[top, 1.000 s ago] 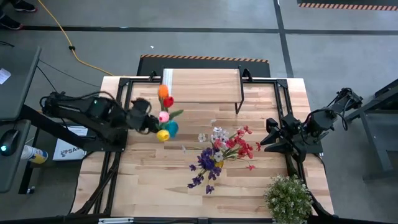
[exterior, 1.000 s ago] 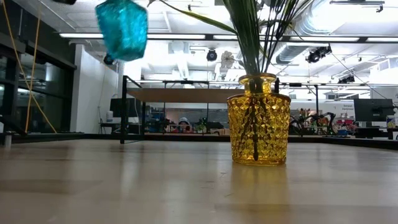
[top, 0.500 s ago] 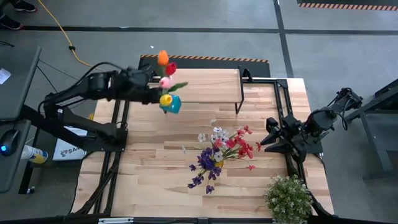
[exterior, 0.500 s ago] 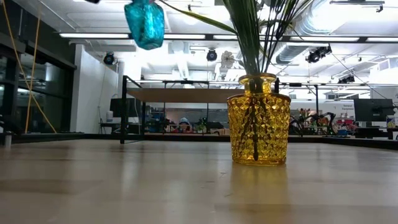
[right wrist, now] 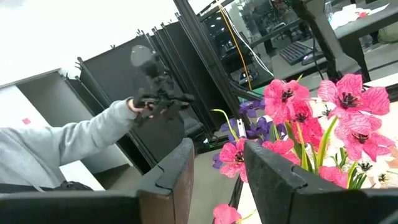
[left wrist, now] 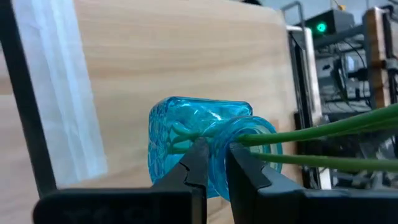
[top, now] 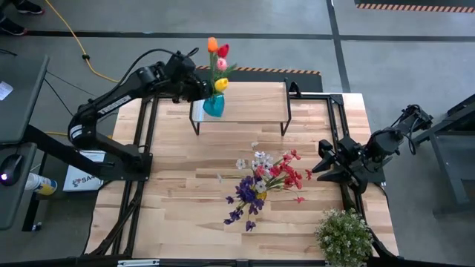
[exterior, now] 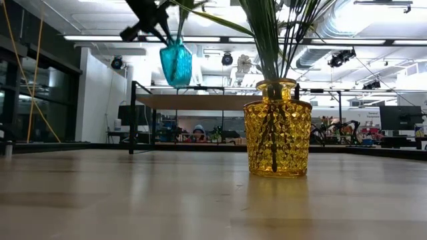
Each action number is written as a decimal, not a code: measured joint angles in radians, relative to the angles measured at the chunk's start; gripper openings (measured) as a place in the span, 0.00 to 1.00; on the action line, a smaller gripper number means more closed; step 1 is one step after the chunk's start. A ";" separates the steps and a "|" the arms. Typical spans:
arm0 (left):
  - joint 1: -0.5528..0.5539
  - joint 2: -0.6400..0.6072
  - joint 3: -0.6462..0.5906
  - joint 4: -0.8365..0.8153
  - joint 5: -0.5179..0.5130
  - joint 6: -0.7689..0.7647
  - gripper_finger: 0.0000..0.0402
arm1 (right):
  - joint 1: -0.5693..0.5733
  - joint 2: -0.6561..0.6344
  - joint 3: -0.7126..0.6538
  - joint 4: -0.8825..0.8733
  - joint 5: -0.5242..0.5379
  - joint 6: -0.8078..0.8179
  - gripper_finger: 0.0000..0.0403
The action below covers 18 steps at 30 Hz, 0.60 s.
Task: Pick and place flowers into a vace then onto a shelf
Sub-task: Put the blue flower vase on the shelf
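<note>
Over the shelf (top: 241, 100)'s left end: left gripper (left wrist: 213, 165) clamped on neck of blue vase (top: 213, 106) w/ 4 tulips (top: 217, 63), vase held in air just above the planks. At table's right edge: right gripper (right wrist: 216, 163) parted, holding nothing, beside yellow vase (exterior: 277, 128) w/ red, purple & white sprays (top: 263, 182).

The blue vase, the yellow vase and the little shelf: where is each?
blue vase (left wrist: 186, 134): left wrist view, its glass body.
yellow vase (exterior: 277, 137): low view, its faceted belly.
shelf (top: 249, 102): high view, its bare plank top.
</note>
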 joint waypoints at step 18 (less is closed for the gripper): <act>0.114 0.068 0.000 0.084 -0.036 0.019 0.17 | 0.000 -0.052 0.000 -0.003 0.000 -0.027 0.32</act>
